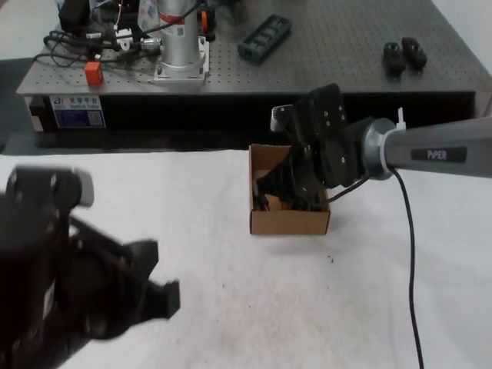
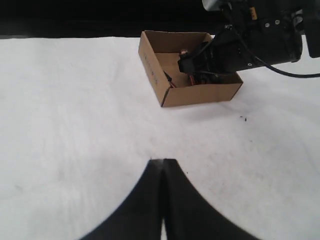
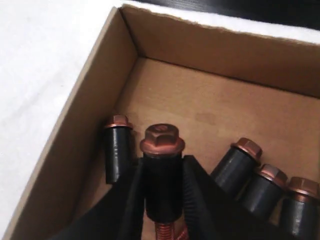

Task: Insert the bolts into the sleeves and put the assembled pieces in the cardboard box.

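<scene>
Placing step, I'd say: the right arm [image 1: 430, 154] dips from the bench's right edge, jaws clamped on a black cylindrical sleeve with its copper-headed bolt [image 3: 161, 165], low inside the open brown cardboard box [image 3: 215, 50] near the far edge (four finished pieces [image 3: 240, 162] lie there). Next it must let go and lift clear. The left jaws, pressed together and empty, hover near the near-left corner.

I see copper bolts [image 3: 161, 140] in black sleeves [image 3: 162, 185], a brown box [image 3: 210, 50], white cloth [image 1: 231, 307], and an orange block [image 1: 93, 73] upper left.
</scene>
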{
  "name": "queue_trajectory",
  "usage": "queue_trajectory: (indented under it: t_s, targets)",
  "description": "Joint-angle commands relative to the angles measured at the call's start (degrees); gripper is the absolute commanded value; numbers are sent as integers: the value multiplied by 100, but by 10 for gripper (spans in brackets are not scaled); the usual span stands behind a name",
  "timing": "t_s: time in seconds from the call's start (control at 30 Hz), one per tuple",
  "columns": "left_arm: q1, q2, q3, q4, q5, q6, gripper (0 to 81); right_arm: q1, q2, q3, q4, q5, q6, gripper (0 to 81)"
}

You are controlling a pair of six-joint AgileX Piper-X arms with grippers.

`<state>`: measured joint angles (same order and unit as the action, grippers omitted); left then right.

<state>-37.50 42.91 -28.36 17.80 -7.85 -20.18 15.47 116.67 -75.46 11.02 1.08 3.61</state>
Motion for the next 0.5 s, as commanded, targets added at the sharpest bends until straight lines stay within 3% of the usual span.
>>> queue_trajectory:
  t_s: [0.0, 0.07, 0.23, 0.47]
  targets:
    - [17, -337, 360, -40, -104, -176, 0, 3, -66, -73, -40, -65, -19, 379]
    - [17, -445, 472, -23, -93, -176, 0, -16, -222, -73, 18, -65, 70, 419]
    - [17, -906, 583, 454, -76, -360, 0, -21, -1252, 407, 18, -65, 18, 334]
    - [17, -1767, 586, 1520, -103, -422, 0, -21, -4306, 3020, -344, -34, 96, 305]
